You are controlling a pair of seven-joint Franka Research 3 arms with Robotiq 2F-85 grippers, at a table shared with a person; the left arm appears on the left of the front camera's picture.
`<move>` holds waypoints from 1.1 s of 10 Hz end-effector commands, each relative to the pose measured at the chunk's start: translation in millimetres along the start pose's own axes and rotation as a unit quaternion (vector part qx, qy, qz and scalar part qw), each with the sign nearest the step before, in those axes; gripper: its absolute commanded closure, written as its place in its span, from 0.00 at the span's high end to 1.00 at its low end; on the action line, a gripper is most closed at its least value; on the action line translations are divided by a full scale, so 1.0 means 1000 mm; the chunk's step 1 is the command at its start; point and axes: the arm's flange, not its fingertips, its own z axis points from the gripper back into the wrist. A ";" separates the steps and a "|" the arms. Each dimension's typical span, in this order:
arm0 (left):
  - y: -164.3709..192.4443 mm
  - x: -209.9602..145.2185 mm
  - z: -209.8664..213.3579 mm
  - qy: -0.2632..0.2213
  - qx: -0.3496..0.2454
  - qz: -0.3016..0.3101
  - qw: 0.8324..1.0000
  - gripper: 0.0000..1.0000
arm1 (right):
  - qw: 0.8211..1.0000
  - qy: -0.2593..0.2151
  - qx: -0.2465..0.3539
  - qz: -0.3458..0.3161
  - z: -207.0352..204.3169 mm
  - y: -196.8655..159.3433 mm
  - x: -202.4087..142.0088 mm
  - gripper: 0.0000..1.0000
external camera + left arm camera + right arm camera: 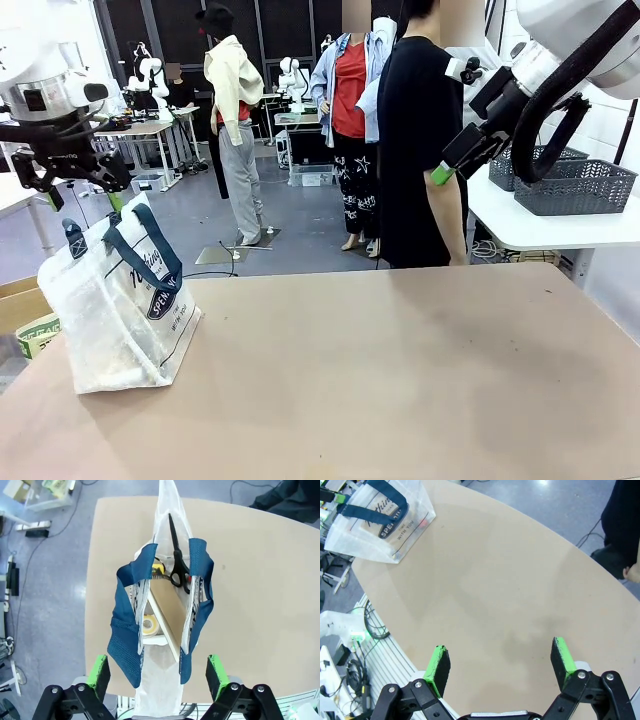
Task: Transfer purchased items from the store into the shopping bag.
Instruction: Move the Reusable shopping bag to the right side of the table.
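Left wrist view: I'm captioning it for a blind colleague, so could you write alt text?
Looking straight down into an open white shopping bag with blue handles, holding black scissors and a roll of tape. The open left end effector hangs above it over a tan table.

The worktop (400, 370) lies bare from its middle to its right and near edges, open passage for either claw. The bag (120, 310) stands at the left edge, its mouth spread between two handles (125, 625); scissors (177, 565) and a tape roll (149, 625) sit inside.
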 end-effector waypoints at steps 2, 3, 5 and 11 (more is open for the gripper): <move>-0.001 -0.001 0.000 -0.005 0.002 0.011 1.000 1.00 | 1.000 -0.002 -0.007 0.007 -0.003 0.000 -0.006 1.00; -0.001 -0.001 0.000 -0.005 0.002 0.011 1.000 1.00 | 1.000 -0.002 -0.007 0.007 -0.003 0.000 -0.006 1.00; -0.001 0.000 0.000 0.000 0.000 0.000 1.000 1.00 | 1.000 -0.002 -0.007 0.007 -0.003 0.000 -0.006 1.00; -0.034 0.015 0.047 -0.107 -0.200 -0.274 0.935 1.00 | 1.000 -0.002 -0.007 0.007 -0.003 0.000 -0.006 1.00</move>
